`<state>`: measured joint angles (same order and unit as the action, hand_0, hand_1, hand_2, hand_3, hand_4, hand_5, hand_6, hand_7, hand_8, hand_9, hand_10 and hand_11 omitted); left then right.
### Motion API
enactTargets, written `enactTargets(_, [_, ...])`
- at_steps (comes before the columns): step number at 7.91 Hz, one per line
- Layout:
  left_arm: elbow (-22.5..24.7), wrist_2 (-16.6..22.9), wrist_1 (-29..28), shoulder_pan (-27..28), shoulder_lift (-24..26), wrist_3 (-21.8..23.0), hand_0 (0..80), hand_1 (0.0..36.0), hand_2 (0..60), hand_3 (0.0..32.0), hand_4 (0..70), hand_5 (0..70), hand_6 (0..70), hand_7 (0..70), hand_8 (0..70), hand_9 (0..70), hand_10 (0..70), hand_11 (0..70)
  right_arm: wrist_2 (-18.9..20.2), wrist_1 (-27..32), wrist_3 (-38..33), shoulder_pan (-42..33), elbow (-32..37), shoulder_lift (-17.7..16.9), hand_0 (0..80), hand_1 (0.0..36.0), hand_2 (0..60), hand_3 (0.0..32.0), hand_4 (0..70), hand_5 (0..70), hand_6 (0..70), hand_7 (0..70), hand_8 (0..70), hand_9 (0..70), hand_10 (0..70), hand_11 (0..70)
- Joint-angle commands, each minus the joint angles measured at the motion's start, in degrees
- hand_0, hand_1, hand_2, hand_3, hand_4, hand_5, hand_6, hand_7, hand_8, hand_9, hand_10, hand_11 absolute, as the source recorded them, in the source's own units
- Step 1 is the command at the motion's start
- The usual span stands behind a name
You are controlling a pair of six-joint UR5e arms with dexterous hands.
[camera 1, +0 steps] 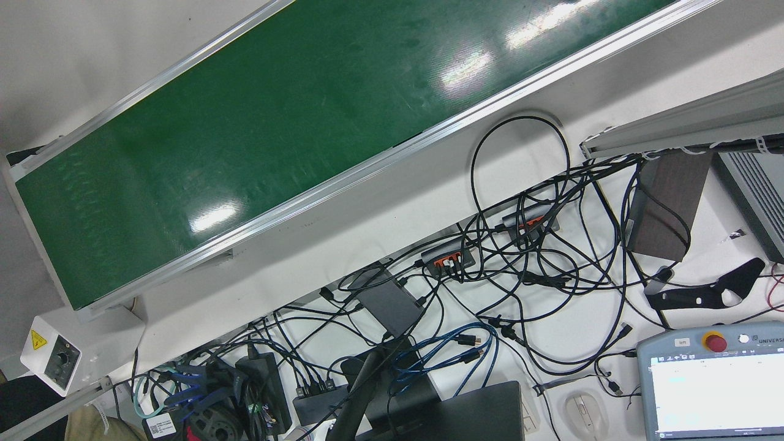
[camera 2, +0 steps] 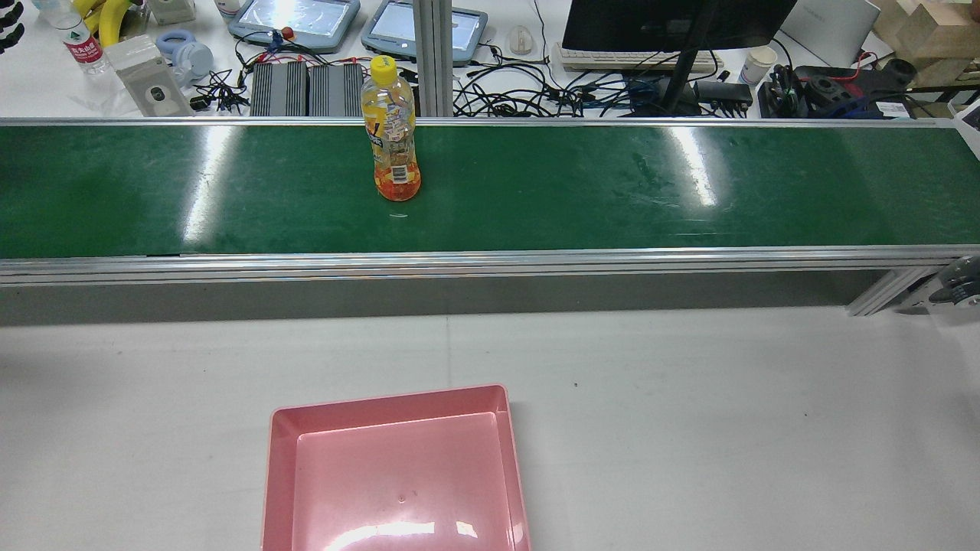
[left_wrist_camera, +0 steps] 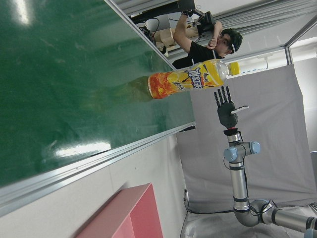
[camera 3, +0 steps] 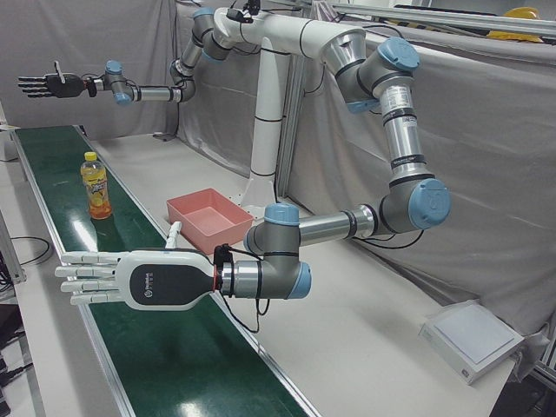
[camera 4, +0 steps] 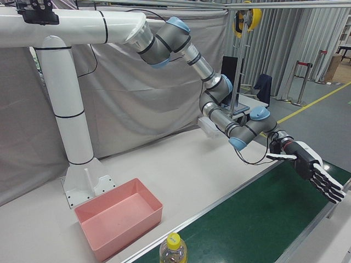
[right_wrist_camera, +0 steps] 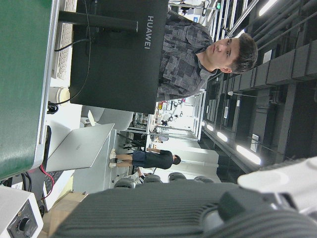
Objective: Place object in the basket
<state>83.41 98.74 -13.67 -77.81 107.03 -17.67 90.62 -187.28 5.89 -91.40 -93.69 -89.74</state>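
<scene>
An orange juice bottle [camera 2: 390, 130] with a yellow cap stands upright on the green conveyor belt [camera 2: 612, 191]; it also shows as the bottle [camera 3: 95, 185], [camera 4: 173, 249], [left_wrist_camera: 190, 79]. The empty pink basket [camera 2: 390, 413] sits on the white table on the robot's side of the belt, level with the bottle; its walls show as basket [camera 3: 187, 221], [camera 4: 129, 233]. My left hand [camera 3: 130, 280] hovers open over the belt well away from the bottle, fingers spread flat, also seen as left hand [camera 4: 315, 174]. My right hand [camera 3: 52, 84] hangs open high above the belt's far end, seen too as right hand [left_wrist_camera: 225, 106].
The white pedestal [camera 3: 265, 113] rises behind the basket. Beyond the belt lies a desk with a monitor [camera 2: 674, 23], cables [camera 1: 520, 257] and teach pendants [camera 2: 295, 19]. A person [right_wrist_camera: 198, 54] is behind the monitor, another person [left_wrist_camera: 208, 39] by the far end. White table [camera 2: 689, 421] spreads right of the basket.
</scene>
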Motion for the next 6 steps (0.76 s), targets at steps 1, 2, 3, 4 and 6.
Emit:
enactTargets(1, [0.08,-0.03,0.05,0.02,0.02,0.0,54.5,3.1,0.0,0.8,3.9,0.0,0.0,0.0,0.0,0.0,0.0,0.0,0.0,0.07,0.09,0.0,0.0,0.0,0.0,0.0,0.0,0.0,0.0,0.0,0.0,0.0,0.0,0.0,0.0,0.0])
enactTargets(2, [0.08,-0.03,0.05,0.02,0.02,0.0,54.5,3.0,0.0,0.6,4.1,0.0,0.0,0.0,0.0,0.0,0.0,0.0,0.0,0.07,0.0,0.0,0.0,0.0,0.0,0.0,0.0,0.0,0.0,0.0,0.0,0.0,0.0,0.0,0.0,0.0])
enactTargets(3, [0.26,-0.03,0.05,0.02,0.02,0.0,54.9,3.2,0.0,0.6,4.0,0.0,0.0,0.0,0.0,0.0,0.0,0.0,0.0,0.07,0.0,0.0,0.0,0.0,0.0,0.0,0.0,0.0,0.0,0.0,0.0,0.0,0.0,0.0,0.0,0.0])
enactTargets(4, [2.35,-0.03,1.27,0.11,-0.24,0.17,55.8,3.7,0.0,1.0,4.0,0.0,0.0,0.0,0.0,0.0,0.0,0.0,0.0,-0.01,0.0,0.0,-0.09,0.0,0.0,0.0,0.0,0.0,0.0,0.0,0.0,0.0,0.0,0.0,0.0,0.0])
enactTargets(6, [3.68,-0.12,3.47,4.39,-0.16,0.26,55.5,3.3,0.0,0.6,4.2,0.0,0.0,0.0,0.0,0.0,0.0,0.0,0.0,-0.02,0.0,0.0,-0.09,0.0,0.0,0.0,0.0,0.0,0.0,0.0,0.0,0.0,0.0,0.0,0.0,0.0])
